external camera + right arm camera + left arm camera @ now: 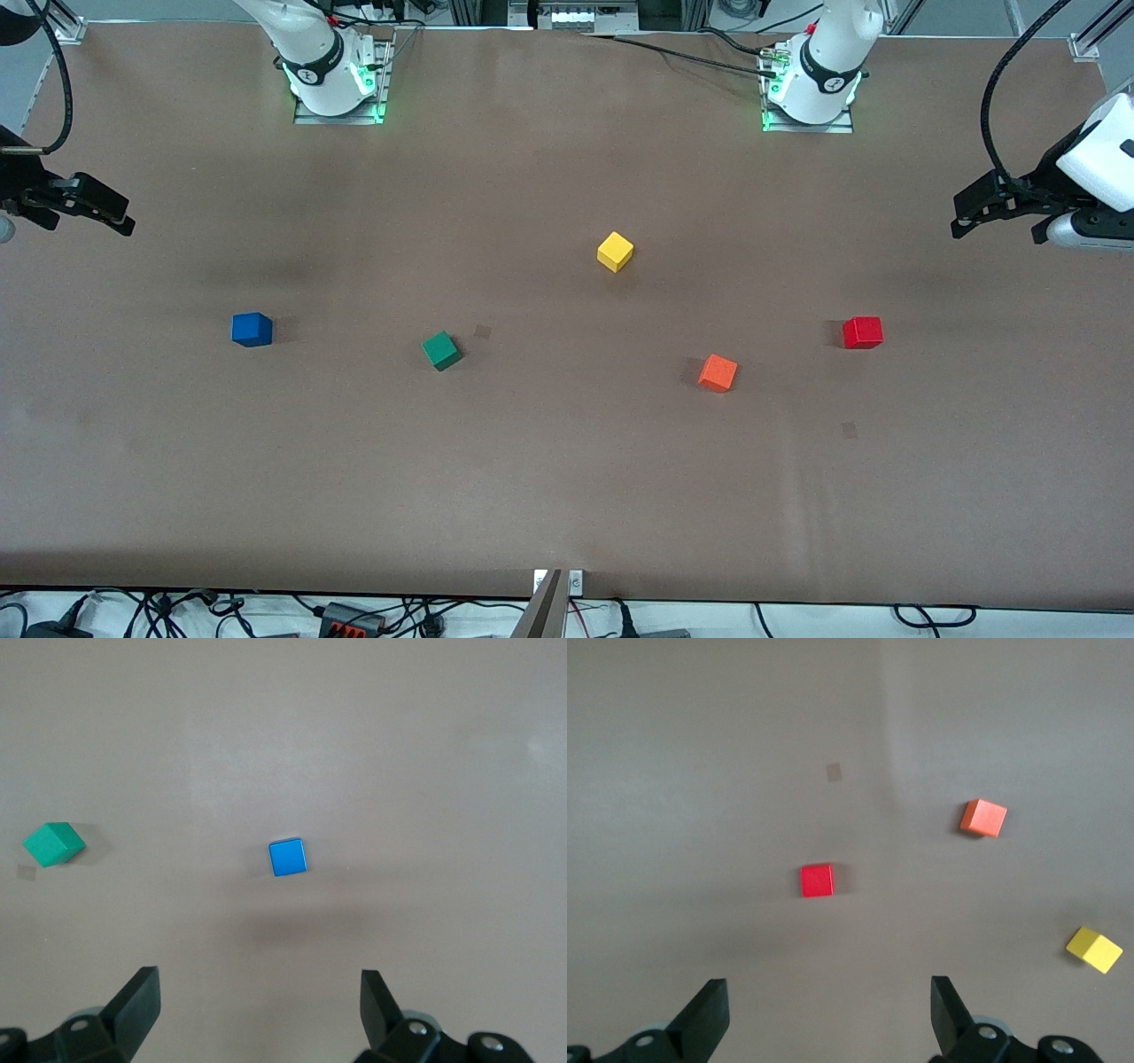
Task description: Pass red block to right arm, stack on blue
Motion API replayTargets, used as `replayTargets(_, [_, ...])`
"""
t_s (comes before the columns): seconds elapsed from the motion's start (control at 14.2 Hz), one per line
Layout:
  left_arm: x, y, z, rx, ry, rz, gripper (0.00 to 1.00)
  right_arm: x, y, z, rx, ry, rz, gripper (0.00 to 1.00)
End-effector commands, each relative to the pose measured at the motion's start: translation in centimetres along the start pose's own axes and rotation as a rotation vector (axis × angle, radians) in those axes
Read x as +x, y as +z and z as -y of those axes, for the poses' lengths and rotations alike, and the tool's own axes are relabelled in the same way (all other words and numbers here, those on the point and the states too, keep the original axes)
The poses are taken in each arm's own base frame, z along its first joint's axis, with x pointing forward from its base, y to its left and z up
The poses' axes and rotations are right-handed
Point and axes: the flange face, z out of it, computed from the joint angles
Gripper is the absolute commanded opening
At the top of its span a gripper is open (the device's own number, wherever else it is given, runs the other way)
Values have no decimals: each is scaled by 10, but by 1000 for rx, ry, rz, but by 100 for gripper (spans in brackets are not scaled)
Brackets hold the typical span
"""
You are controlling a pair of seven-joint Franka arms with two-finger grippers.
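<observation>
Blocks rest untouched on the tabletop [567, 496]: red block [862, 332] toward the left arm's end beneath the wide-open, empty left hand [828, 1014], blue block [252, 329] beneath the equally open, empty right hand [260, 1010].

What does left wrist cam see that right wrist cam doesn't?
Left wrist view only: the red block, the orange cube, the yellow cube and the left gripper, open and empty. Right wrist view only: the blue cube, the green cube and the right gripper, also open and empty. Shared: the brown table only; no cube appears in both.
</observation>
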Motion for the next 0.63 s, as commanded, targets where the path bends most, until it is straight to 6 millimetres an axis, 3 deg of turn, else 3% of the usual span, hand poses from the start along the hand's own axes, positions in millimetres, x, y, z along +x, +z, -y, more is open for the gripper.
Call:
replayTargets(0.0, [1, 0, 0, -3, 8, -9, 100, -4, 0, 2, 8, 1, -14, 100])
replayTargets(0.56, [-1, -1, -1, -5, 8, 8, 100, 1, 1, 2, 6, -3, -31, 100])
